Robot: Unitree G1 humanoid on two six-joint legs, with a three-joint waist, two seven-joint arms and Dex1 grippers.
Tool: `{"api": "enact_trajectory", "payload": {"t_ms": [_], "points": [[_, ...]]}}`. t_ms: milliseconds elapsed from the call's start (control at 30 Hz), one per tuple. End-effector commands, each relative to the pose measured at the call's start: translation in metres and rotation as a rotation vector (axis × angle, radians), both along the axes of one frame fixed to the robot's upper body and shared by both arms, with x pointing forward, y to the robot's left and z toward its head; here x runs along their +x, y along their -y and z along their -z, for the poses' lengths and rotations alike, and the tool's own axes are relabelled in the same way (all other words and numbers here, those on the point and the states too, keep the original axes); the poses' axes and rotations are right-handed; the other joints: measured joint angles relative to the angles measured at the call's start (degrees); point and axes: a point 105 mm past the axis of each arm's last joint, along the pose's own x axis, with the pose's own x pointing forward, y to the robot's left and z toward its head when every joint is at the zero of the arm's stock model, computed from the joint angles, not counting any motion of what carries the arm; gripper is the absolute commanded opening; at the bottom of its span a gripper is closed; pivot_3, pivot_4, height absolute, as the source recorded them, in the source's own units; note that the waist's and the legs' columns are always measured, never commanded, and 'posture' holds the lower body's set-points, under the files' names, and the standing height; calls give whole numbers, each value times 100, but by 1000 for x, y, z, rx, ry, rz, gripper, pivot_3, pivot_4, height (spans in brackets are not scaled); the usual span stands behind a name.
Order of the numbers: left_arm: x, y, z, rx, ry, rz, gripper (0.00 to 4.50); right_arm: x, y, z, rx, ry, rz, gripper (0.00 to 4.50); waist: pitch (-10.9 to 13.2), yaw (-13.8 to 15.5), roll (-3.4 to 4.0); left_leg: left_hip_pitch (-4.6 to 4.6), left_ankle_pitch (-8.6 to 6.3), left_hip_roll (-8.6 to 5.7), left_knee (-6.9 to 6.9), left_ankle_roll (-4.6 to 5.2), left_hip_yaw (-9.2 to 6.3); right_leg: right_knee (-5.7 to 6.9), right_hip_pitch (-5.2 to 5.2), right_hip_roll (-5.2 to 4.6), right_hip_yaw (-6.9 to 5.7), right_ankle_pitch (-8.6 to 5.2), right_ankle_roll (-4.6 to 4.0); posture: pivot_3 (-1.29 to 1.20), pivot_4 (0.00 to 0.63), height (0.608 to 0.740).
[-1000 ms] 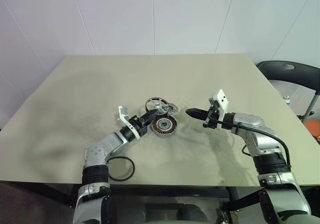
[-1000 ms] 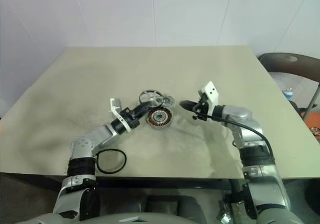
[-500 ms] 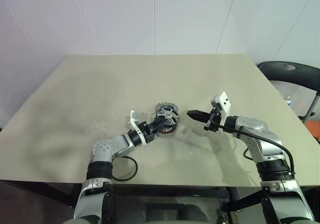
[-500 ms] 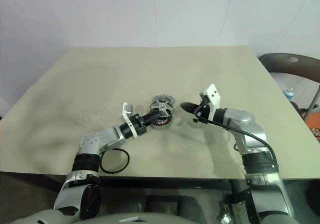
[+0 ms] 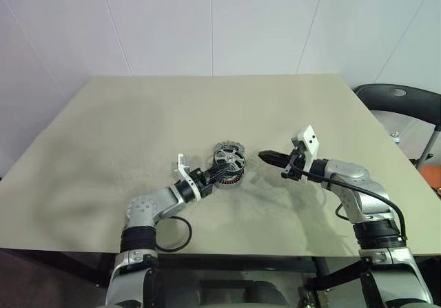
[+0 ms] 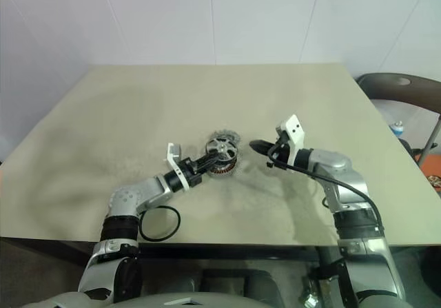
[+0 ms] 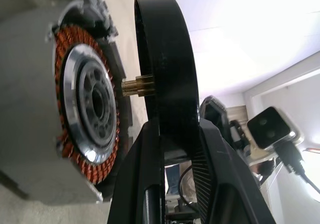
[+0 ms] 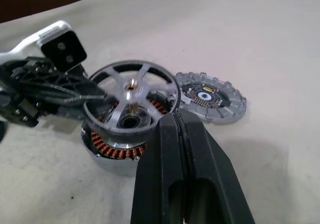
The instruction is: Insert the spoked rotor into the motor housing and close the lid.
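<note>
1. A black cable loop [image 5: 171,233] lies on the near left part of the tan table [image 5: 103,129], beside the left arm.
2. The left gripper [image 5: 222,172] reaches toward the middle of the table with its two black fingers [image 7: 150,174] clamped on the dark rim of the spoked rotor [image 8: 131,97], so it is narrowed onto that wheel.
3. The spoked rotor is held just above the motor housing [image 8: 120,146], roughly parallel to its face. Its small brass shaft [image 7: 137,87] points at the silver centre of the housing, and the left wrist view shows a gap between the two parts, so the rotor is not yet seated.
4. The motor housing sits on the table near its middle, its copper-brown windings visible around the silver hub.
5. The lid [image 8: 212,99], silver-grey with a toothed rim, lies flat on the table just beside the housing, on its far side as seen from the head.
6. The right gripper [image 5: 264,157] hangs to the right of the housing, apart from it, its fingers pressed together and empty.
7. A dark chair [image 5: 406,105] stands past the table's right edge.
</note>
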Motion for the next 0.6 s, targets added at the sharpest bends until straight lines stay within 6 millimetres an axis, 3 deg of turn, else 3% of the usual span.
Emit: {"api": "enact_trajectory", "payload": {"t_ms": [33, 600], "points": [[-4, -7, 5, -22, -32, -23, 412, 4, -7, -13, 11, 56, -23, 0, -1, -7, 0, 0, 0, 1, 0, 0, 0, 0, 0, 1, 0, 0, 0, 0, 0, 740], [-5, -12, 10, -25, -62, -78, 412, 5, -6, -10, 6, 52, -23, 0, -4, -27, 0, 2, 0, 1, 0, 0, 0, 0, 1, 1, 1, 0, 0, 0, 0, 740]]}}
